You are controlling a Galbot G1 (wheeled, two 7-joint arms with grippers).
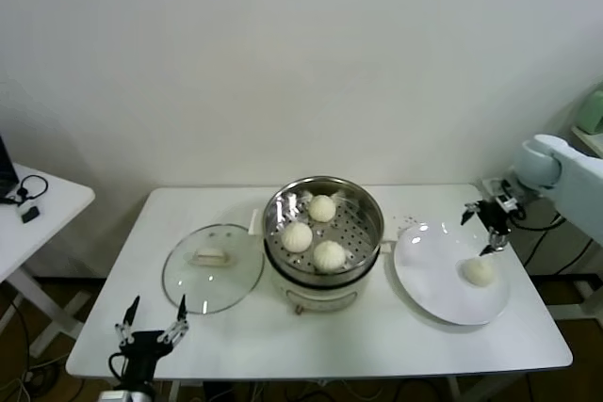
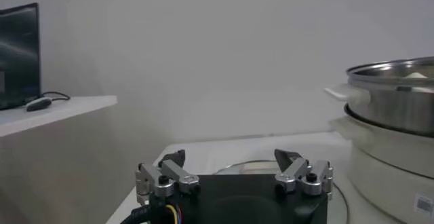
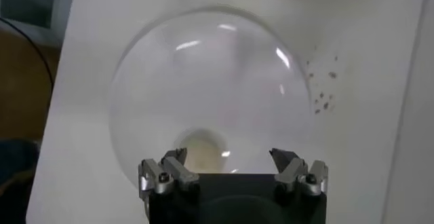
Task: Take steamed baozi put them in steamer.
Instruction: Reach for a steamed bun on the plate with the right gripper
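Observation:
The steel steamer (image 1: 369,209) stands on its white cooker base at the table's middle and holds three cream-white baozi (image 1: 297,236) (image 1: 322,208) (image 1: 329,255). A fourth baozi (image 1: 478,271) lies on the white plate (image 1: 429,275) at the right. My right gripper (image 1: 482,228) is open and empty, hovering just above and behind that baozi; in the right wrist view the gripper (image 3: 229,155) hangs over the baozi (image 3: 200,147) on the plate (image 3: 203,83). My left gripper (image 1: 153,315) is open and empty, parked at the table's front left edge, and shows in the left wrist view (image 2: 230,157).
The clear glass lid (image 1: 212,265) lies flat on the table left of the steamer. A side table (image 1: 47,209) with cables stands at the far left. The steamer's wall (image 2: 397,100) shows in the left wrist view. Dark specks (image 3: 324,93) dot the table by the plate.

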